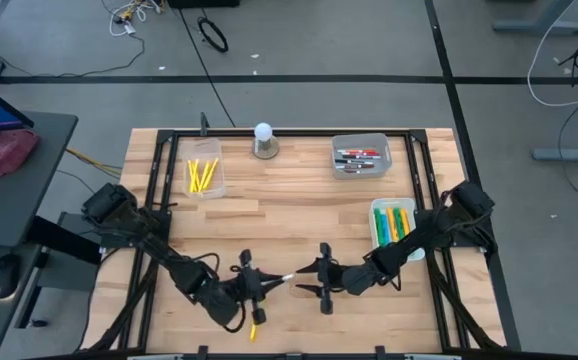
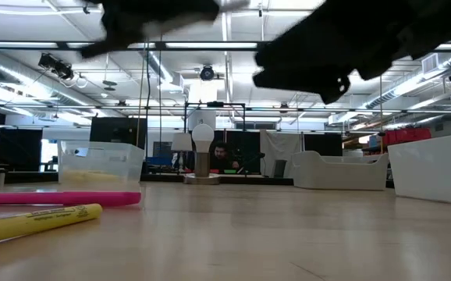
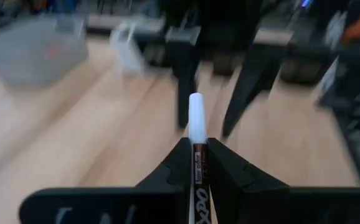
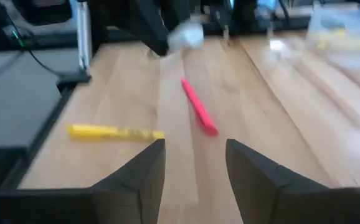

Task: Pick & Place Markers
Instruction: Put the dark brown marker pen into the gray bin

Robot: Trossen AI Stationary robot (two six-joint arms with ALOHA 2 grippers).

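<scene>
My left gripper (image 1: 256, 286) is near the table's near edge, shut on a marker with a dark barrel and a white cap (image 3: 197, 118). The marker (image 1: 281, 279) points toward the table's right, at my right gripper (image 1: 322, 279). My right gripper (image 4: 195, 163) is open and faces the cap from a short way off without touching it. A pink marker (image 4: 198, 106) and a yellow marker (image 4: 114, 132) lie flat on the table below my left gripper, also seen as the pink marker (image 2: 54, 199) and the yellow marker (image 2: 34, 221). My left gripper pinches the marker's dark printed barrel (image 3: 200, 171) between its two fingers. The fingers lie along the marker and come level from the table's left. The white-capped end sticks out ahead of the fingertips. The marker is lifted clear of the table, roughly level.
A clear bin with yellow markers (image 1: 205, 176) stands far left, a grey bin with red and dark markers (image 1: 359, 157) far right, and a white bin with green and orange markers (image 1: 394, 222) by the right arm. A white round-topped knob (image 1: 264, 140) sits at the far edge. Bare wood lies mid-table.
</scene>
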